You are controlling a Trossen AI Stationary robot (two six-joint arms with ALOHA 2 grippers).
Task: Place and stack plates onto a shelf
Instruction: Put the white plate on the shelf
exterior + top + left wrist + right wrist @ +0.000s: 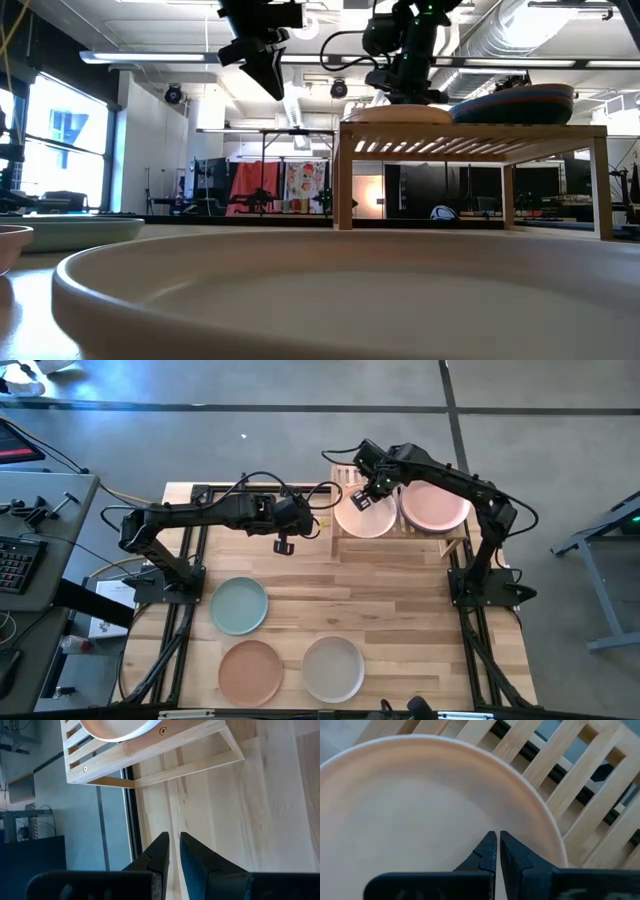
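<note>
Worktop [400, 610]: pale plank wood, matte; green plate [239, 605], terracotta plate [251, 672] and beige plate [333, 668], all round, shallow, matte, lying apart on the near planks; left claw [284, 546]: arm stretched level from the left edge, fingers nearly pressed together, holding nothing, above bare planks just left of the shelf; shelf [400, 543]: low slatted light-wood rack at the far edge; cream plate [363, 515] on its left half, pink-topped stack [434, 507] on its right; right claw [362, 499]: arm folded over the shelf, fingers pressed together, empty, over the cream plate.
</note>
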